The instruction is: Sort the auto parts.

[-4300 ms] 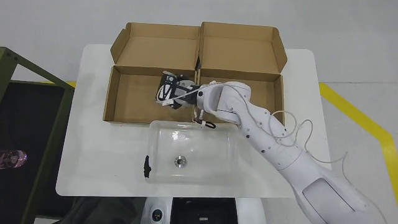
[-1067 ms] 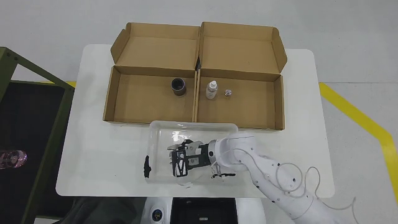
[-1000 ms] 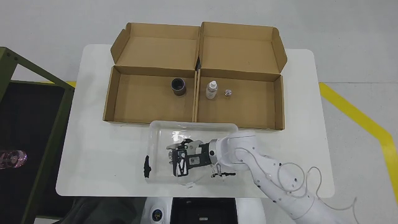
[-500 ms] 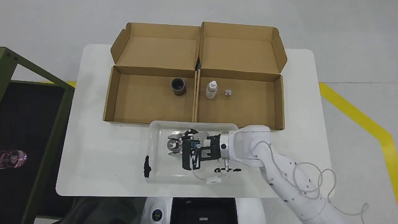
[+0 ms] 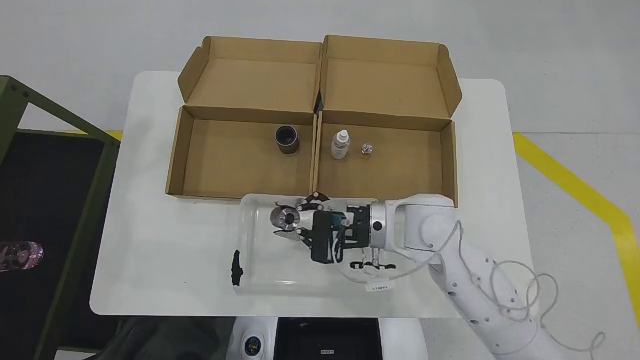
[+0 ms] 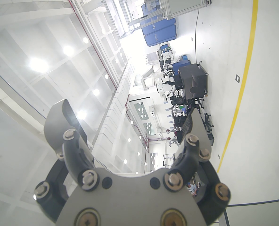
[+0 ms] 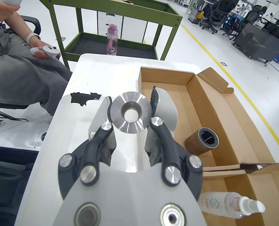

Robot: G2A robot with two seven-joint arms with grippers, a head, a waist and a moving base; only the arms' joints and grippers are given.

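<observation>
Gripping shiny silver metal ring with centre hole (image 7: 131,115), right gripper (image 7: 131,105) has both fingers pressed against ring's rim. We see ring over far end of clear plastic tray (image 5: 246,250), on side nearest boxes. Left brown cardboard box (image 5: 200,165) holds dark brown cylindrical bearing (image 5: 287,140). Right brown cardboard box (image 5: 410,170) holds small white spray bottle (image 5: 341,144) and small metal piece (image 5: 367,148). Left gripper (image 6: 127,116) points out across room; we see fingers spread wide, nothing between them.
</observation>
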